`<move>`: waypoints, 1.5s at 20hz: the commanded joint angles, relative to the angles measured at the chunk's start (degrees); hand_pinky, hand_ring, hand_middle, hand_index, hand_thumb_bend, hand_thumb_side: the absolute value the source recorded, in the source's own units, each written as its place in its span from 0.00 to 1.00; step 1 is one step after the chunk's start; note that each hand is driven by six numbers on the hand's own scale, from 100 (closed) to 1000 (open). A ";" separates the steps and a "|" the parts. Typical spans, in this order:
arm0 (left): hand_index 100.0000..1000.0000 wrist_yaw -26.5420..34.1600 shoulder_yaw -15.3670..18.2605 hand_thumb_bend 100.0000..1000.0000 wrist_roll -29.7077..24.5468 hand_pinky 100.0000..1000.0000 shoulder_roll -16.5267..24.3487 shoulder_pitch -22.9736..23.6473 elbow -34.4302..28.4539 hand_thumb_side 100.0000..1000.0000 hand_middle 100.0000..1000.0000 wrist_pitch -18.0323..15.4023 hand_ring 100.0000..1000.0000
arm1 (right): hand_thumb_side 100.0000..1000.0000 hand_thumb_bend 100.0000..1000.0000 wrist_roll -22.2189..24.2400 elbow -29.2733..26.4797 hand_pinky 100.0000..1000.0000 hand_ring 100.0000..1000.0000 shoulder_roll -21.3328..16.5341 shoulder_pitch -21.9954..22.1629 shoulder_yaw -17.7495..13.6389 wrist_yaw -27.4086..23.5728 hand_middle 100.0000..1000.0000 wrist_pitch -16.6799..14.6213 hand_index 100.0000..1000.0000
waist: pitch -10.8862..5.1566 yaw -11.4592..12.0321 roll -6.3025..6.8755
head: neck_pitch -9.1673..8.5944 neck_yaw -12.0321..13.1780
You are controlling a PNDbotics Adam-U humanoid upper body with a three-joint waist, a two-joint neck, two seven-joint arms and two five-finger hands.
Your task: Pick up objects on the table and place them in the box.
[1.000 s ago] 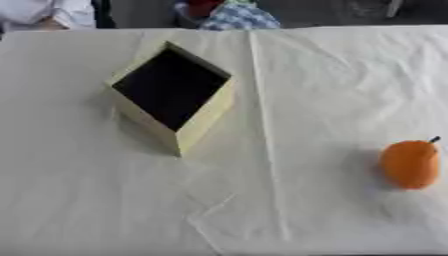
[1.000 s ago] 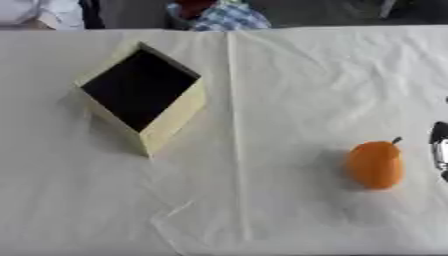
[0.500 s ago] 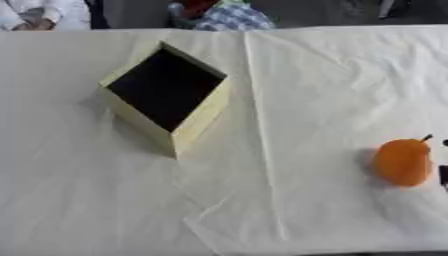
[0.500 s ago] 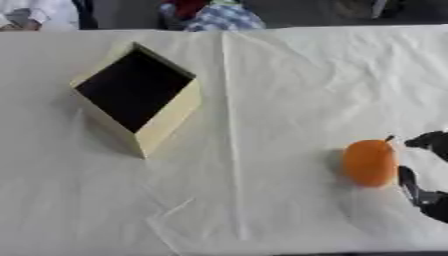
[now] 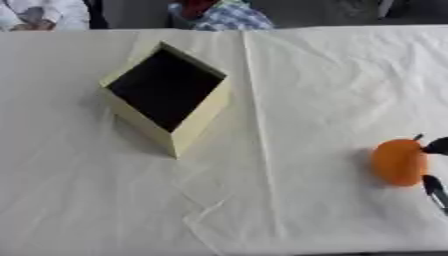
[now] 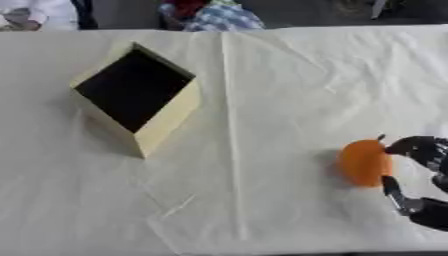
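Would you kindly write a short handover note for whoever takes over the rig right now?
Right hand: at the table's right edge, fingers curving around the orange fruit, not clearly closed on it.
Left hand: not in view.
Orange fruit: on the white tablecloth, right side.
Box: left of centre, open, dark inside.
Done: nothing visibly boxed yet.
Left: grasp the fruit, carry it left, place it in the box.

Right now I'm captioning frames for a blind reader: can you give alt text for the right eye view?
The robot's black right hand reaches in from the right edge, fingers curling around a round orange fruit on a white tablecloth. An open, cream-coloured cardboard box with a dark interior sits upper left.
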 commanded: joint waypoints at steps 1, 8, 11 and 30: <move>0.70 0.01 -0.06 0.00 -0.25 0.69 1.22 -0.41 -1.09 0.74 0.77 0.04 0.76 | 0.77 0.00 -0.36 -0.85 0.80 0.83 -2.97 -1.19 0.12 -0.83 0.75 -1.03 0.84 | -0.79 0.03 -0.12 | -0.13 -0.19; 0.70 -0.05 -0.03 0.00 -0.36 0.69 1.17 -0.37 -1.09 0.74 0.77 0.13 0.76 | 0.75 0.03 -0.40 -0.85 0.82 0.84 -3.44 -2.01 -1.02 -0.09 0.77 1.64 0.84 | -0.73 -0.02 -0.18 | -0.25 -0.14; 0.70 -0.11 -0.04 0.00 -0.39 0.69 1.18 -0.35 -1.09 0.74 0.77 0.20 0.76 | 0.73 0.05 -1.11 -0.85 0.82 0.84 -3.59 -2.56 -2.22 1.12 0.77 3.84 0.84 | -0.72 -0.10 -0.18 | -0.26 -0.13; 0.70 -0.09 -0.26 0.00 -0.72 0.69 1.31 -0.31 -1.09 0.74 0.77 0.44 0.77 | 0.00 0.34 18.93 -0.85 0.74 0.83 -10.19 -6.58 -3.28 -22.34 0.71 5.49 0.89 | -0.61 -0.01 0.00 | -0.25 -0.63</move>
